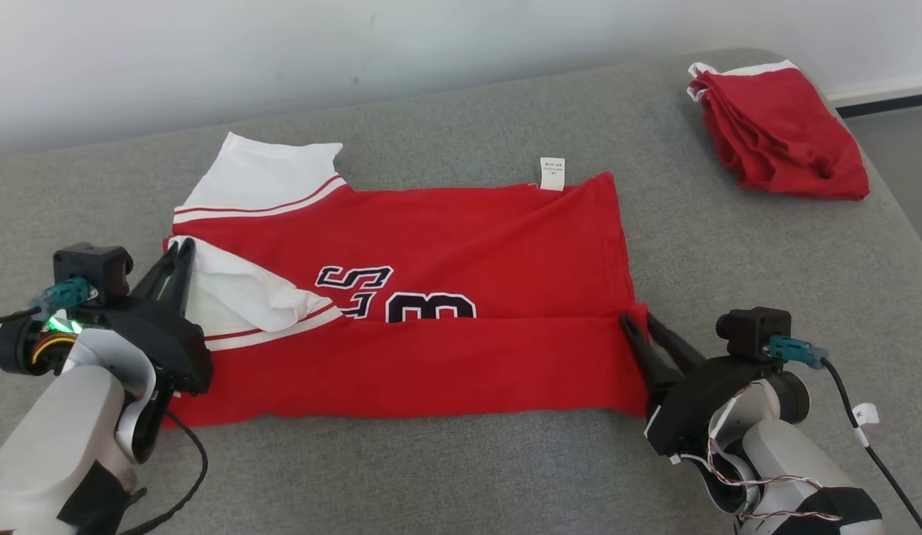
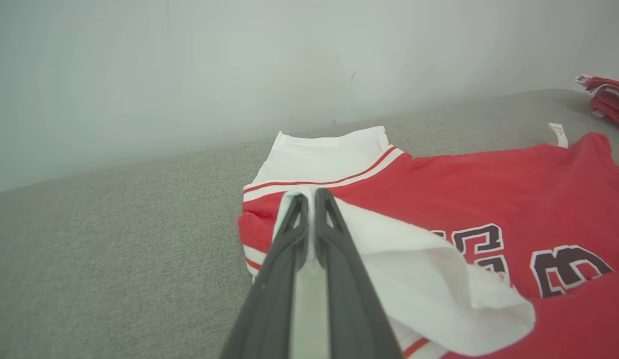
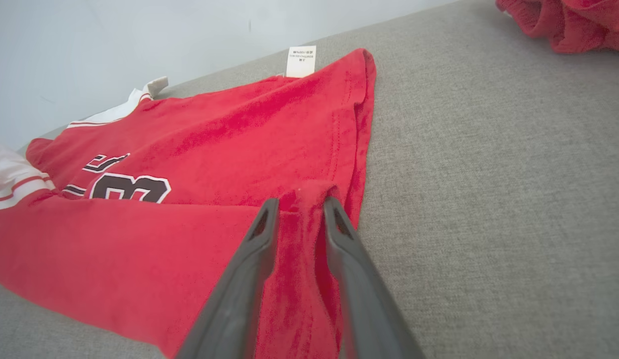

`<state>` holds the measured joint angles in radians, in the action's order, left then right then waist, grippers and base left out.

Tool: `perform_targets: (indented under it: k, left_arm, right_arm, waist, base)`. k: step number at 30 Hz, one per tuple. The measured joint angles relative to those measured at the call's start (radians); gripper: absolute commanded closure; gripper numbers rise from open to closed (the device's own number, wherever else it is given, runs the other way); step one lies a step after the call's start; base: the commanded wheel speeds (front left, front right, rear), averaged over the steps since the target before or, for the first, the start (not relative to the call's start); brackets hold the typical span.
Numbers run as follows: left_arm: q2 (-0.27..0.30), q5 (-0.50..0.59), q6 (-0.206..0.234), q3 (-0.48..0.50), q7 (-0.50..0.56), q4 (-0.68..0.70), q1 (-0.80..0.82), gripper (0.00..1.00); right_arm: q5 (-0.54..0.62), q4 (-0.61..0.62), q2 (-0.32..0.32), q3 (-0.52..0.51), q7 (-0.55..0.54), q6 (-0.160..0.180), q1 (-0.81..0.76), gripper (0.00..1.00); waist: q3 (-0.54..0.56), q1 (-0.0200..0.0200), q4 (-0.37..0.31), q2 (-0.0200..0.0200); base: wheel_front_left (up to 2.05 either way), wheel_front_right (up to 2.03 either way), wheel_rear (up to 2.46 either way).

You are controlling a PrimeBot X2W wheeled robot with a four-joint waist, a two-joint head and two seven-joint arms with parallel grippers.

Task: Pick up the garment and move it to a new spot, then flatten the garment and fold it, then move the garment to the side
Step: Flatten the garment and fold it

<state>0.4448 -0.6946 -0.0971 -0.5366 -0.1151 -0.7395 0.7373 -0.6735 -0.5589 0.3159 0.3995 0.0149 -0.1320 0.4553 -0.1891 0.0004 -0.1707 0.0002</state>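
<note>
Left gripper (image 1: 180, 250) clamped on sleeve (image 1: 241, 293) | right gripper (image 1: 637, 318) parted astride hem (image 1: 625, 260) | 1 jersey (image 1: 468, 238) | 1 pile (image 1: 784, 137)

Folded red clothes (image 1: 784, 137) on grey cushion (image 1: 461, 475)

Matt cloth on a coarse grey weave.
The garment (image 1: 461, 238) is soft, matt red knit with white sleeve panels; its label (image 1: 552, 173) looks like thin white tape. The grey surface (image 1: 461, 461) is rough woven upholstery. The folded pile (image 1: 784, 134) is matt red cloth. The left gripper (image 1: 180, 249) has matt dark plastic fingers.
</note>
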Motion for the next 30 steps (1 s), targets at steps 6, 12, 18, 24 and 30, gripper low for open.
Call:
perform_targets:
  k: [6, 12, 18, 24, 30]
  left_arm:
    - [-0.012, 0.012, -0.010, -0.010, -0.073, -0.046, 0.010, 0.00]
    - [0.000, -0.023, -0.018, -0.001, -0.091, -0.026, -0.020, 0.00]
    - [0.030, -0.061, -0.025, -0.006, -0.034, -0.002, -0.116, 0.00]
    - [0.022, -0.092, 0.001, -0.018, -0.007, 0.040, -0.232, 0.00]
    - [0.017, -0.102, 0.034, -0.030, -0.006, 0.085, -0.306, 0.00]
  right_arm:
    - [-0.002, -0.006, 0.024, 0.018, 0.064, 0.000, -0.012, 0.00]
    - [-0.007, 0.034, 0.047, -0.010, 0.097, 0.000, -0.103, 0.00]
    - [0.003, 0.062, 0.032, -0.069, 0.096, 0.000, -0.183, 0.00]
    - [0.026, 0.075, -0.003, -0.122, 0.090, 0.000, -0.233, 0.00]
    - [0.054, 0.088, -0.034, -0.185, 0.085, 0.000, -0.264, 0.00]
  waist:
    - [0.029, -0.0003, 0.008, -0.0001]
    - [0.055, -0.0004, 0.038, -0.0001]
    - [0.062, -0.0005, 0.059, -0.0002]
    - [0.050, -0.0004, 0.057, -0.0001]
    - [0.037, -0.0004, 0.070, -0.0002]
  base:
    - [0.00, 0.00, 0.00]
    - [0.00, 0.00, 0.00]
    - [0.00, 0.00, 0.00]
    - [0.00, 0.00, 0.00]
    - [0.00, 0.00, 0.00]
